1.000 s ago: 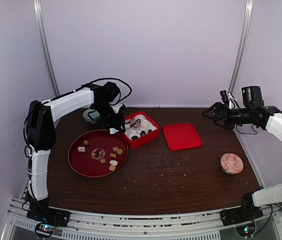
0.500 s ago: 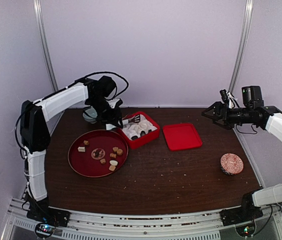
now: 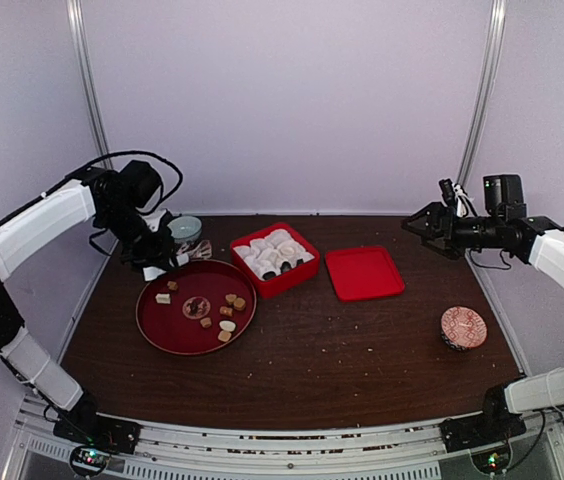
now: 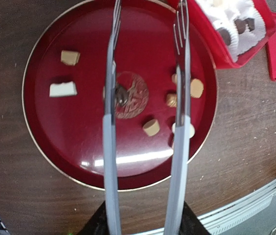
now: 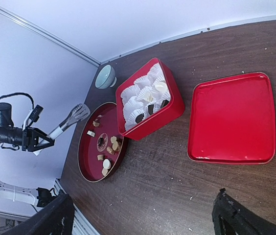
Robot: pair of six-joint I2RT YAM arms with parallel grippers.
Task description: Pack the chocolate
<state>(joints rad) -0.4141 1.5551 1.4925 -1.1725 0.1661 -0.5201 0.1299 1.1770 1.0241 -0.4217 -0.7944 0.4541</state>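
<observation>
Several small pieces of chocolate, tan, cream and one dark, lie on a round dark-red plate; they also show in the left wrist view. My left gripper is shut on the handle of metal tongs. The tongs' arms are spread and empty, held above the plate. A red box of white paper cups holds a few pieces, dark and cream. My right gripper is open and empty, raised at the back right.
The red lid lies flat to the right of the box. A pale green bowl stands behind the plate. A small pink patterned dish sits near the table's right edge. Walls and metal posts close in the back and sides.
My left arm has swung back to the left, taking the tongs out of the red box to the plate's far left side. The right arm has not moved.
</observation>
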